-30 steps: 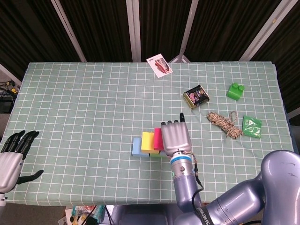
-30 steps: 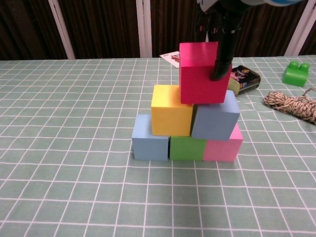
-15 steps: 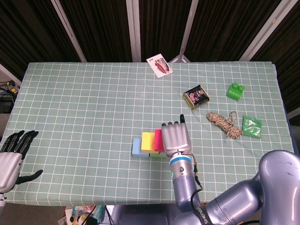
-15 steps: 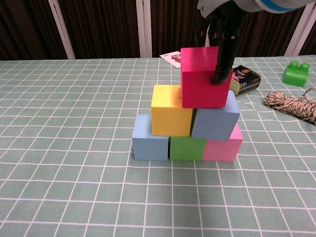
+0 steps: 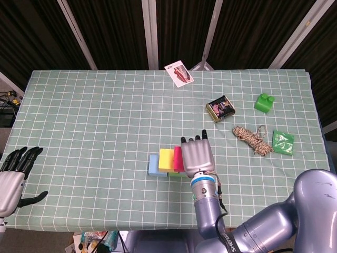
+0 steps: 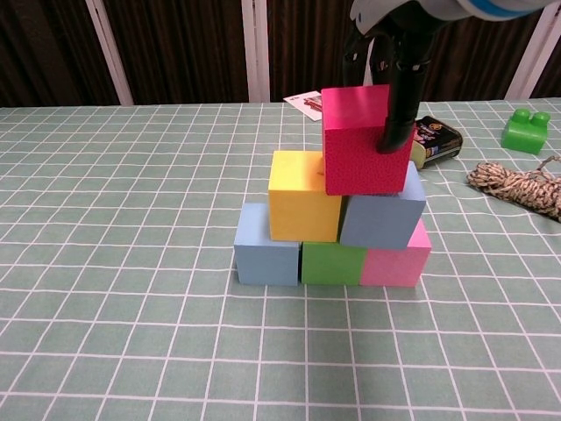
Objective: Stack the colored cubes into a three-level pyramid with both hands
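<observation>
Red cube (image 6: 366,139) on the stack under the right hand (image 5: 196,154), fingers (image 6: 396,105) opening to let it go, resting skewed toward the grey-blue cube (image 6: 381,210) rather than centred beside the yellow cube (image 6: 304,195). Needing a leftward nudge, probably. Left hand (image 5: 15,176) idling far off at the tabletop (image 5: 95,121) edge, fingers apart.

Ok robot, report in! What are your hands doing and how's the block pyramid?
Right hand letting go of red cube on yellow cube and grey-blue cube. Left hand open, off to the side. Nothing blocking.
</observation>
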`<state>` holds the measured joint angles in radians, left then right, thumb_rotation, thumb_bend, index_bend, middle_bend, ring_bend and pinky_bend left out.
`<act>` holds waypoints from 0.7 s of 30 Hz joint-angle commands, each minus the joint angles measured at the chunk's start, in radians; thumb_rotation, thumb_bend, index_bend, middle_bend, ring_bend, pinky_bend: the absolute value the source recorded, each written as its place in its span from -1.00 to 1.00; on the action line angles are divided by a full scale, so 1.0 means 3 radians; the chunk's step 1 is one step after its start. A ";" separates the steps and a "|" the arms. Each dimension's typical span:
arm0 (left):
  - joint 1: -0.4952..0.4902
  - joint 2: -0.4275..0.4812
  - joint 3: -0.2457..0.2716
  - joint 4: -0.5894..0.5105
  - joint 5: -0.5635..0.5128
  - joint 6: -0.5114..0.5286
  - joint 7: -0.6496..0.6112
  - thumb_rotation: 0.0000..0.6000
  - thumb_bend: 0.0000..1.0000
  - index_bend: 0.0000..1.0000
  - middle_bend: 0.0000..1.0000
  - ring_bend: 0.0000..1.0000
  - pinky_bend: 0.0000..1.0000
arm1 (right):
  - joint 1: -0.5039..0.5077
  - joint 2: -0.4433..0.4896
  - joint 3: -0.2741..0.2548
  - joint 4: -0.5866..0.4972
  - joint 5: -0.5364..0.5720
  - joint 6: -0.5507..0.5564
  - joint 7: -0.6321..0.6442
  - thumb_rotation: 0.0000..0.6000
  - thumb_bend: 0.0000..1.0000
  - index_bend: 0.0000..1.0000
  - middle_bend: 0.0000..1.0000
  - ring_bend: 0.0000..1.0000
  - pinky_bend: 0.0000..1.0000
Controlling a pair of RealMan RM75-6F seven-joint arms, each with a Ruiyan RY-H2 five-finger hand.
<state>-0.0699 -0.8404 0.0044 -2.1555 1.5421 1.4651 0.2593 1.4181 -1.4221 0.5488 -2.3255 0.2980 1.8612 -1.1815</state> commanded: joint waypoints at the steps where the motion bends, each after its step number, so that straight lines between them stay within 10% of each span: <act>1: 0.0001 0.0002 -0.0001 -0.0002 -0.0003 0.0000 -0.0006 1.00 -0.87 -1.00 -0.89 -1.00 -1.00 | -0.0001 -0.0004 0.0001 -0.0001 0.0000 0.0005 -0.0017 1.00 -0.35 -0.76 -0.10 -0.61 -0.79; 21: 0.0000 0.0013 0.0003 -0.0004 -0.0007 -0.0009 -0.0011 1.00 -0.87 -1.00 -0.90 -1.00 -1.00 | -0.0058 -0.0020 0.0025 0.0030 -0.0039 0.0000 -0.0060 1.00 -0.35 -1.00 -0.21 -0.72 -0.79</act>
<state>-0.0699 -0.8366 0.0053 -2.1567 1.5399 1.4625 0.2558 1.4013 -1.4279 0.5566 -2.3172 0.2873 1.8610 -1.1994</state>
